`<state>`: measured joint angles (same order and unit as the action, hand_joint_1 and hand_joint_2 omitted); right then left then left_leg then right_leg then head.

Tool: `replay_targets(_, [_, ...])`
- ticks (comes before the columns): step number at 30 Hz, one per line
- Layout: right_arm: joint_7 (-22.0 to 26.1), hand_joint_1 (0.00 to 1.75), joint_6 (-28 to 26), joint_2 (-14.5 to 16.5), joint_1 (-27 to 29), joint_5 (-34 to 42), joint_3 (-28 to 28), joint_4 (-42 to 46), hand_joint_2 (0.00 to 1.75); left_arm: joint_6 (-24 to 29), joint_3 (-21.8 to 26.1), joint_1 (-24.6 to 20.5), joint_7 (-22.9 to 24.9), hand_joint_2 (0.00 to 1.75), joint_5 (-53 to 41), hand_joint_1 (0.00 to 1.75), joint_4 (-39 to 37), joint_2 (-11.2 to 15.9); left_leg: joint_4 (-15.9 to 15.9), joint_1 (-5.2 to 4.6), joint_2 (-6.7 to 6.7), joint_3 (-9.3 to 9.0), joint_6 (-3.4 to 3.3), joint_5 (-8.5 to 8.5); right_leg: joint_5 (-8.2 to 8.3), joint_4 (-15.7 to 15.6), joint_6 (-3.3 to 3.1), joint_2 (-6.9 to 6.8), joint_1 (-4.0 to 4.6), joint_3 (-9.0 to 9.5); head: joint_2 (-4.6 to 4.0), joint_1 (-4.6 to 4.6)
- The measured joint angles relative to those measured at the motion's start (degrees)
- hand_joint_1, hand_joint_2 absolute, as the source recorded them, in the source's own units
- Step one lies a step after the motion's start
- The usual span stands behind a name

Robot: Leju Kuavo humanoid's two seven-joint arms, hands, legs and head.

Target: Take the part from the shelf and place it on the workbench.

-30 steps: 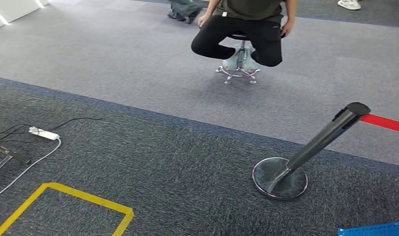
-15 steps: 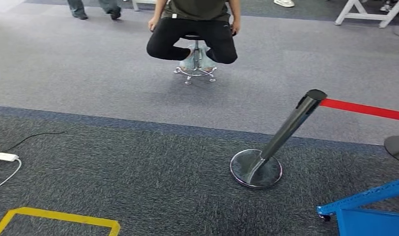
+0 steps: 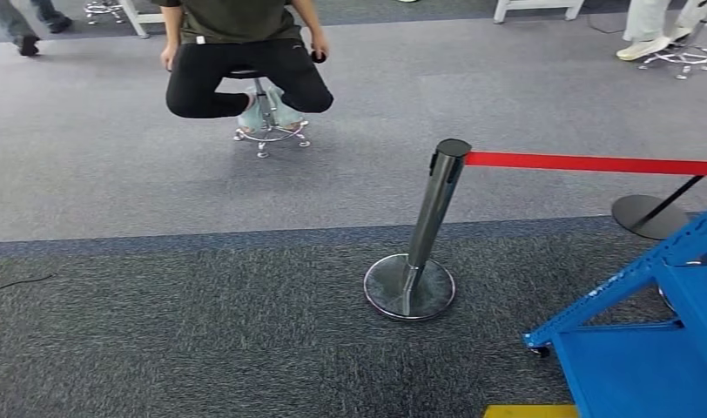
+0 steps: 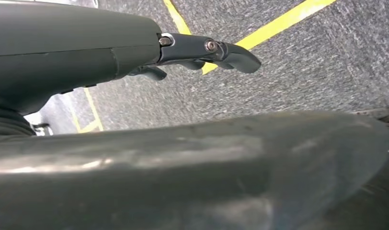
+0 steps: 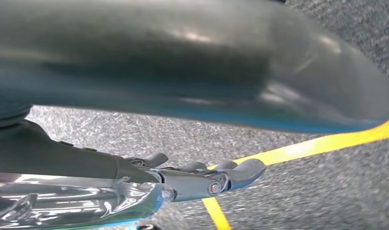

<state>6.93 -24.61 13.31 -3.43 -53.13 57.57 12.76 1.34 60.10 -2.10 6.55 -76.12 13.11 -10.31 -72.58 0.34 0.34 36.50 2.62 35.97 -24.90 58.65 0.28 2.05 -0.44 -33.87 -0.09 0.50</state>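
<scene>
Blue shelf frame [image 3: 633, 348] stands just beside the chrome stanchion [image 3: 422, 239] — left hand [image 4: 202, 50] and right hand [image 5: 202, 179] hang empty, fingers loosely extended.

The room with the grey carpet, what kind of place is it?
Probably a robot test area in a workshop or lab: a stanchion with red belt ropes it off, a blue metal frame stands nearby, and a person sits watching.

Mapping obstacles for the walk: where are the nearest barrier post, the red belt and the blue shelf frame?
barrier post [image 3: 437, 209], head view, mid-shaft
red belt [image 3: 585, 163], head view, mid-span
blue shelf frame [image 3: 611, 292], head view, slanted beam
</scene>
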Motion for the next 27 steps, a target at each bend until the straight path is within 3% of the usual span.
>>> replay_targets(1, [-0.09,0.00,-0.11,-0.01,0.04,-0.01,0.00,0.00,0.00,0.01,0.12,0.09,0.10,0.00,0.02,0.00,0.00,0.01,-1.20,0.00,-0.11,0.92,-0.12,-0.43,0.04,0.00,0.00,0.98,0.03,-0.02,0.00,-0.01])
replay_targets(2, [-0.25,0.00,-0.30,-0.01,0.08,0.01,0.00,0.00,0.00,0.01,0.20,0.12,0.18,0.00,0.03,0.00,0.00,0.01,0.04,0.00,-0.24,0.68,-0.29,-2.04,0.10,0.00,0.05,1.94,0.03,-0.01,0.00,0.00])
replay_targets(3, [-0.47,0.00,-0.54,-0.01,0.11,0.02,0.00,0.00,0.00,-0.02,0.26,0.11,0.23,0.00,0.03,0.00,0.00,0.02,3.21,0.00,-0.72,-0.55,-0.49,-4.38,0.18,0.00,0.15,2.87,0.00,0.01,0.00,0.01])
replay_targets(5, [-1.18,0.00,-0.90,0.01,0.03,0.15,0.00,0.00,0.00,0.28,0.36,0.03,0.00,0.00,0.05,0.00,0.00,0.08,11.37,0.11,-3.25,-3.95,-0.88,-8.28,0.34,0.15,0.56,4.59,-0.02,-0.16,0.00,0.05])
replay_targets(7, [-2.08,0.00,-0.68,0.01,-0.01,0.61,0.07,0.00,0.00,2.09,0.52,-0.04,-1.63,0.00,0.28,0.00,0.00,0.15,15.62,0.10,-4.88,-5.65,-1.07,-9.36,0.54,0.16,1.22,6.01,-0.04,-0.58,0.00,0.10])
replay_targets(9, [-2.82,0.00,-0.17,0.01,0.26,1.27,0.38,0.00,0.00,4.92,0.66,-0.17,-4.52,0.00,0.55,0.00,0.00,0.15,16.13,0.01,-3.91,-5.77,-1.49,-9.50,0.80,-0.10,1.95,6.90,-0.17,-1.09,0.00,0.10])
replay_targets(11, [-3.10,0.00,0.15,0.01,0.52,1.69,0.83,0.00,0.00,6.36,0.71,-0.34,-6.84,0.00,0.63,0.00,0.00,0.13,16.52,0.05,-2.55,-5.92,-2.29,-9.85,-0.41,1.58,2.37,4.29,-0.07,-2.11,0.00,-0.10])
replay_targets(13, [-3.13,0.00,0.31,0.01,0.42,1.83,1.13,0.00,0.00,6.47,0.76,-0.27,-7.88,0.00,0.65,0.00,0.00,0.10,16.71,-0.05,-0.85,-6.01,-2.83,-9.91,-4.15,7.83,2.61,0.13,0.11,-4.94,0.00,-0.36])
replay_targets(15, [-3.11,0.00,0.41,0.01,0.36,1.86,1.28,0.00,0.00,6.47,0.93,-0.05,-8.17,0.00,0.68,0.00,0.00,0.08,16.70,-0.19,1.07,-6.06,-2.96,-9.77,-7.41,15.03,2.92,-1.34,0.04,-8.21,0.00,-0.43])
replay_targets(16, [-3.11,0.00,0.43,0.01,0.43,1.88,1.32,0.00,0.00,6.48,1.04,-0.01,-8.21,0.00,0.70,0.00,0.00,0.07,16.69,-0.21,1.99,-6.09,-2.94,-9.70,-7.62,16.41,3.05,-1.55,-0.02,-8.70,0.00,-0.44])
replay_targets(17, [-3.11,0.00,0.43,0.01,0.52,1.90,1.36,0.00,0.00,6.48,1.14,-0.02,-8.25,0.00,0.71,0.00,0.00,0.06,16.69,-0.20,2.83,-6.18,-2.85,-9.60,-6.69,15.32,3.14,-1.77,-0.07,-7.93,0.00,-0.44])
replay_targets(18, [-3.11,0.00,0.43,0.01,0.58,1.92,1.39,0.00,0.00,6.48,1.20,-0.05,-8.31,0.00,0.71,0.00,0.00,0.04,16.68,-0.18,3.60,-6.34,-2.69,-9.47,-5.01,12.08,3.20,-2.28,-0.12,-6.01,0.00,-0.44])
replay_targets(20, [-3.10,0.00,0.46,0.04,0.52,1.92,1.45,0.00,0.00,6.49,1.28,-0.10,-8.41,0.00,0.70,0.00,0.00,0.03,16.56,-0.38,4.90,-6.81,-2.13,-9.02,-1.89,3.96,3.08,-4.99,-0.14,-1.27,0.00,-0.44])
replay_targets(22, [-2.97,0.00,0.55,0.09,0.38,1.89,1.50,-0.01,0.00,6.39,1.34,-0.13,-8.46,0.00,0.57,0.00,0.00,0.05,16.44,-0.69,5.88,-7.29,-1.52,-8.62,-0.89,0.48,2.47,-6.55,-0.08,0.81,0.00,-0.27])
replay_targets(24, [-2.67,0.00,0.60,0.11,0.37,1.79,1.58,-0.01,0.00,6.13,1.37,-0.23,-8.42,0.00,0.33,0.00,0.00,0.03,16.50,-0.67,6.90,-7.63,-0.99,-8.47,-0.82,0.61,1.67,-5.33,0.06,0.55,0.00,-0.09])
replay_targets(25, [-2.46,0.00,0.61,0.11,0.39,1.72,1.61,-0.01,0.00,6.00,1.37,-0.31,-8.26,0.00,0.20,0.00,0.00,-0.01,16.34,-0.51,6.68,-7.70,-0.63,-8.18,-0.73,0.53,1.31,-4.61,0.05,0.45,0.00,-0.03])
replay_targets(27, [-2.19,0.00,0.61,0.10,0.33,1.62,1.65,0.00,0.00,5.90,1.37,-0.41,-7.87,0.00,-0.01,0.00,0.00,-0.09,13.45,-0.25,4.00,-6.46,0.01,-5.98,-0.42,0.31,0.60,-3.19,-0.11,0.38,0.00,0.19])
